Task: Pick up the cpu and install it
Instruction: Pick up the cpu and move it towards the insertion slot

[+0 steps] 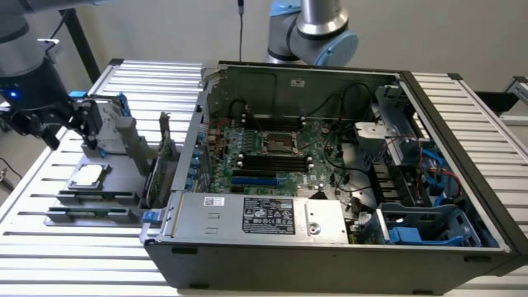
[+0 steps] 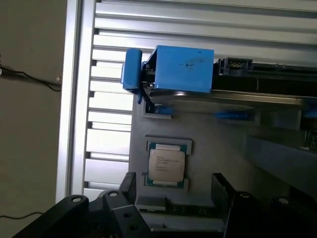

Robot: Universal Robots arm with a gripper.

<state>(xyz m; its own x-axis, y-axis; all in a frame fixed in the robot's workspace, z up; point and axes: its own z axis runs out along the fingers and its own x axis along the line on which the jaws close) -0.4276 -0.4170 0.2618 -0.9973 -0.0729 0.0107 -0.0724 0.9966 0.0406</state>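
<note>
Ribbed aluminium slats formed the table, with a plain grey wall behind. The gripper had its jaws spread as wide as they go and held nothing. It hovered above the cpu without touching it, and the wrist view showed one black finger to either side of the chip.

The cpu lay flat, silver top up, in a square recess of the grey holder tray, at the exterior view's left just beside the open computer case. The step in hand looked like the approach for the pick. Doing it well would likely mean keeping the fingers centred and square to the chip, so the pads meet opposite rims rather than the recess walls. It would also mean coming down level, since so thin a part tips easily.

The tray also carried a blue-railed drive beyond the chip. Inside the case, the motherboard showed its socket apparently unfilled, and a labelled power supply sat along the near wall.
</note>
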